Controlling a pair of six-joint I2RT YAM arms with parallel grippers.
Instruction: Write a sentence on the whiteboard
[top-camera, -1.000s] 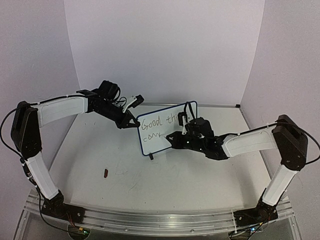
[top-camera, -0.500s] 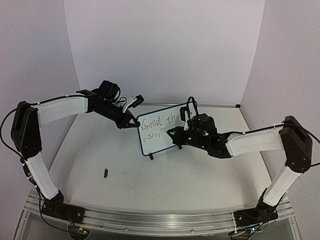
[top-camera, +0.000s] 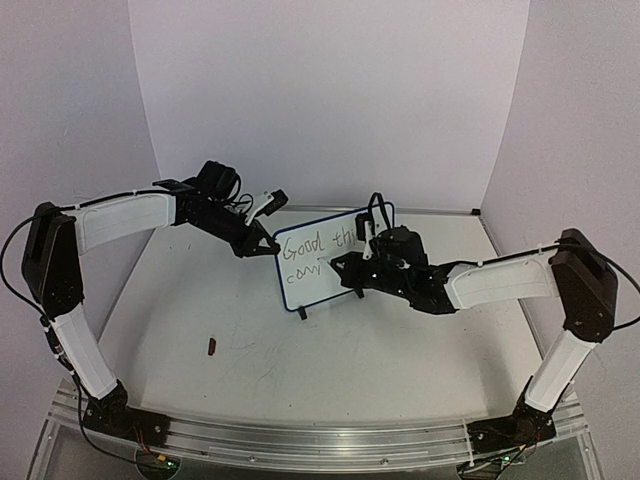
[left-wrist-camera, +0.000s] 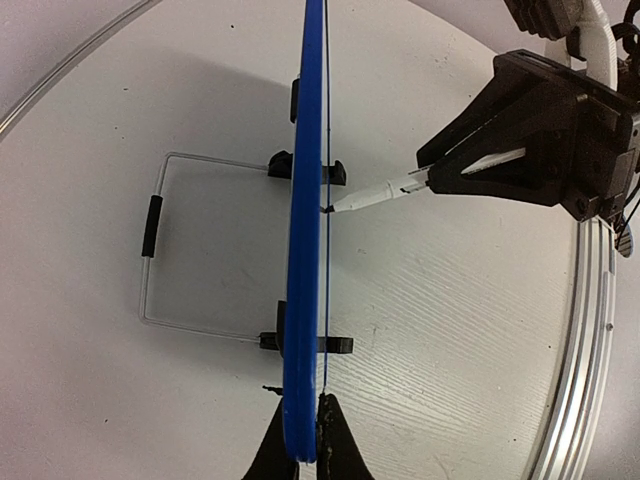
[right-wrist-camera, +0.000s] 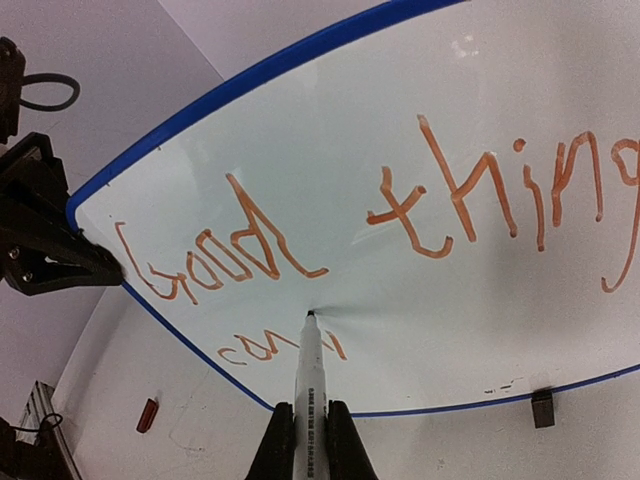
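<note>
The whiteboard (top-camera: 312, 285) stands upright on its two black feet at the table's middle. The sentence (right-wrist-camera: 254, 241) reads "Good thing" on the top line and "com" below, in orange-brown strokes. My left gripper (top-camera: 268, 247) is shut on the board's left edge; in the left wrist view the blue-rimmed board (left-wrist-camera: 304, 250) runs edge-on between its fingers (left-wrist-camera: 338, 455). My right gripper (right-wrist-camera: 308, 440) is shut on a white marker (right-wrist-camera: 309, 385). The marker's tip touches the board just above the "m". The marker also shows in the left wrist view (left-wrist-camera: 375, 194).
A small red-brown marker cap (top-camera: 211, 347) lies on the table left of centre, also seen in the right wrist view (right-wrist-camera: 147, 415). A wire stand (left-wrist-camera: 150, 225) lies behind the board. Purple walls close in the back and sides.
My right gripper has moved up and slightly left along the board with the marker. The left arm and the board have not moved.
</note>
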